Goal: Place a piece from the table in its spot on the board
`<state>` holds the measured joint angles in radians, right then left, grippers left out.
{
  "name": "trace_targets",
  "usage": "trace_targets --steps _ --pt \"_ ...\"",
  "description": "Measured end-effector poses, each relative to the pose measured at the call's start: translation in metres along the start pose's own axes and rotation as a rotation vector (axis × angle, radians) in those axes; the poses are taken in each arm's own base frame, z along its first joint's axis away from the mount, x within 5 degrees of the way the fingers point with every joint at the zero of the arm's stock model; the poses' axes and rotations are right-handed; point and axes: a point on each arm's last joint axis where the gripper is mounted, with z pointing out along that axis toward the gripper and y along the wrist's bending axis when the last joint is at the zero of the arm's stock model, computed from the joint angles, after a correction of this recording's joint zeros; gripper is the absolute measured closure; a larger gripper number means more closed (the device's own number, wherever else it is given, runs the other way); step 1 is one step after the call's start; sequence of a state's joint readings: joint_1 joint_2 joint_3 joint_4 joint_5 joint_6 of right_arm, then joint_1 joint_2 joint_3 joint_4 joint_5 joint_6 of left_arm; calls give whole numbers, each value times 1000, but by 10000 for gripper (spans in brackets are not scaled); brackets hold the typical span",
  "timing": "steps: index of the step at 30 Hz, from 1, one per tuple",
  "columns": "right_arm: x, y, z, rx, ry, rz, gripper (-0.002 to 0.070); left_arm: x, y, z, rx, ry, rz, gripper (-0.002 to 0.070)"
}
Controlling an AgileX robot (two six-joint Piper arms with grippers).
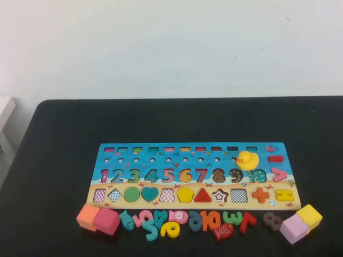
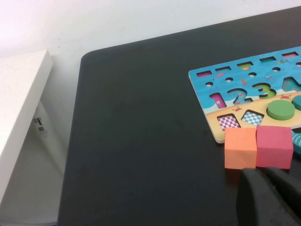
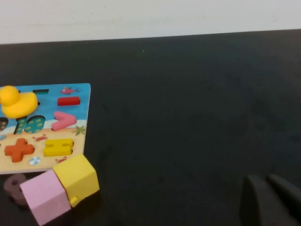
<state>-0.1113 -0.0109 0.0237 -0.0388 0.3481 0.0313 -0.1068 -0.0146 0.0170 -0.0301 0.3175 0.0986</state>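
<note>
Checking left to right, left pincer [image 2: 270, 197] sat high over the worktop [image 1: 64, 139], just beside the orange cube [image 2: 240, 147] and pink cube [image 2: 274, 146] off the board's [image 1: 103, 160] near left corner. It was clenched; nothing showed in it. Neither arm showed in the high view.

The piece [image 1: 185, 194], a small flat yellow pentagon, wasn't on the worktop. It lay in the board's shape row, between a checkered empty slot [image 1: 167, 195] and the red triangle [image 1: 202, 195]. It looked flush, edges lined up with the cutout, no corner riding up. My read was that placement was done and only the check and retreat were left.

To do that well, you needed to confirm seating from the high view before calling it. You also needed to pull both arms up and away rather than across the loose numbers [image 1: 187, 222] along the near edge. Any sideways drag risked nudging the cubes into the board and shifting it.

Further right, the duck [image 1: 247, 159] stood on the board by the 10, and the yellow cube [image 1: 309, 216] touched the lilac cube [image 1: 294, 228] off the near right corner. Don't confuse either yellow thing with the pentagon.

Right pincer [image 3: 270, 200] hung over bare worktop, well apart from the board's right end. It was all but closed, and nothing showed in it.
</note>
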Motion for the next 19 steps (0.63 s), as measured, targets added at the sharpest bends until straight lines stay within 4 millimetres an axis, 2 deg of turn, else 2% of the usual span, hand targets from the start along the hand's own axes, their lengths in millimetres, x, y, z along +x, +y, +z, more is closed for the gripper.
trace_targets --steps 19 --pt "0 -1 0 6 2 -13 657 0 0 0 0 0 -2 676"
